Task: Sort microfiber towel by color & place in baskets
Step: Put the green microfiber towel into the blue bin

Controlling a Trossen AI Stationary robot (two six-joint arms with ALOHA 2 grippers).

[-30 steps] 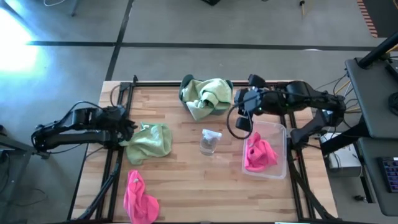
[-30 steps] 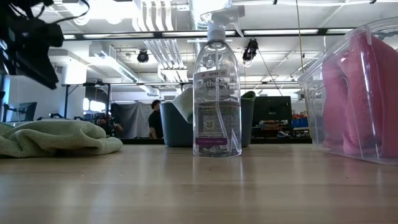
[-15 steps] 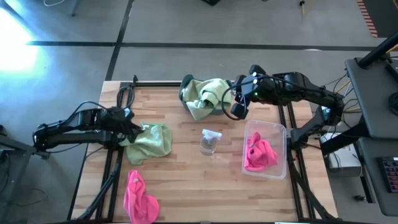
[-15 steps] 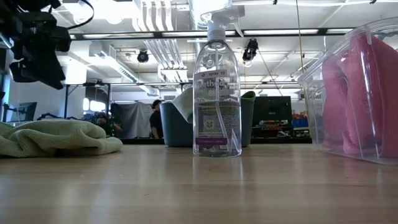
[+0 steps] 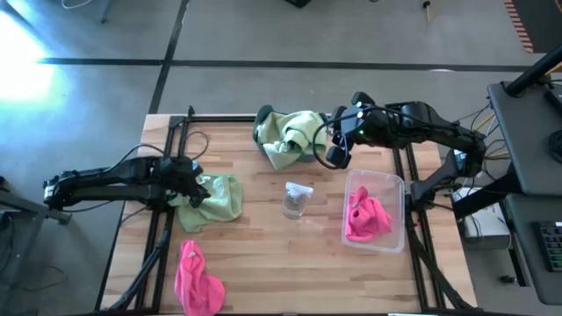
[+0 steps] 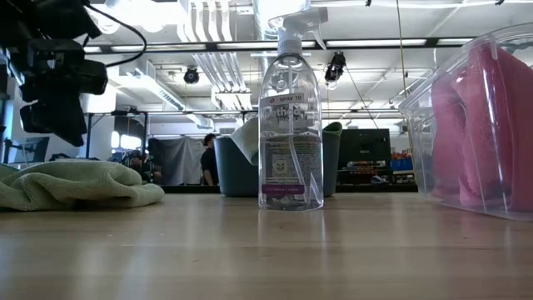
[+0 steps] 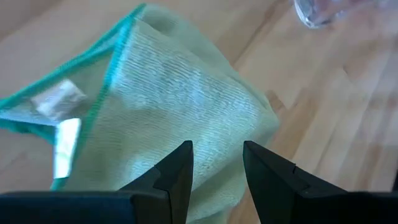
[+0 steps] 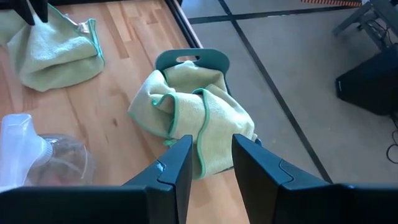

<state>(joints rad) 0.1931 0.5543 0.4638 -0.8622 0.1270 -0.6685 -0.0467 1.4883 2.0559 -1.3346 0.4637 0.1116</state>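
A light green microfiber towel (image 5: 215, 200) lies crumpled on the table's left half. My left gripper (image 7: 214, 155) hangs open just above its left part, clear of it in the low view (image 6: 57, 133). More green towels (image 8: 193, 118) are heaped in the dark teal basket (image 8: 193, 59) at the far edge. My right gripper (image 8: 210, 152) stands open in the air to the right of that basket, with nothing between its fingers. A pink towel (image 5: 367, 218) lies in the clear basket (image 5: 391, 180) at the right. Another pink towel (image 5: 198, 281) lies by the near edge.
A clear spray bottle (image 5: 297, 200) stands upright mid-table between the green towel and the clear basket. Black frame rails (image 5: 162, 219) run along the table's left and right sides. Bare wood lies between the bottle and the near edge.
My left gripper has sunk toward the green towel and shifted a little toward the table's right, tipping more steeply downward; its fingers stay open. My right gripper has swung from over the clear basket's far corner toward the teal basket, then held still.
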